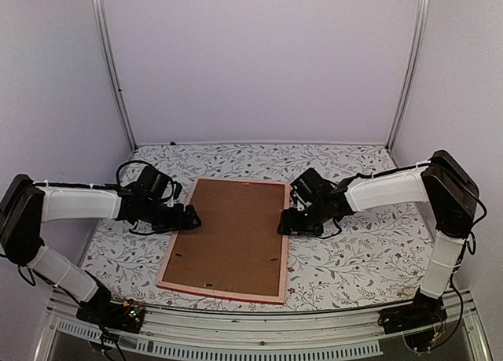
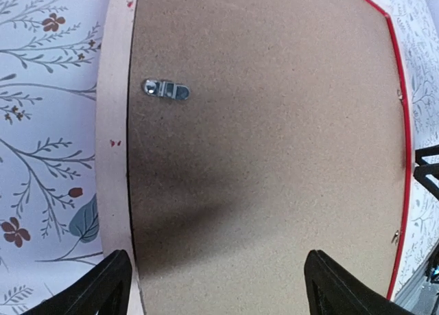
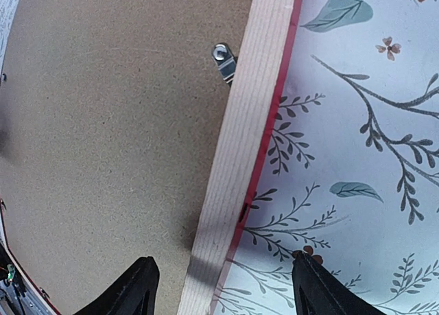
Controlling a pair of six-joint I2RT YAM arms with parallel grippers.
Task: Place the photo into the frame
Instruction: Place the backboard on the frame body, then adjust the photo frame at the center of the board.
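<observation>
From above, the frame (image 1: pixel 222 289) lies pale back up on the floral table (image 1: pixel 369 251), filled by a brown backing board (image 1: pixel 232 235) that hides whatever lies beneath it. The left gripper (image 1: pixel 191 218) sits at its left rail and the right gripper (image 1: pixel 284 223) at its right rail; their jaws are too small here to judge.

The left wrist view shows black fingers (image 2: pixel 103 287) spread wide over the board, their tips in view just above the picture's bottom edge, and a metal turn clip (image 2: pixel 166 90) by the pale rail.

In the right wrist view, fingers (image 3: pixel 137 291) stand apart astride the right rail, pinching nothing. A second clip (image 3: pixel 224 60) is partly tucked at the rail's edge.
</observation>
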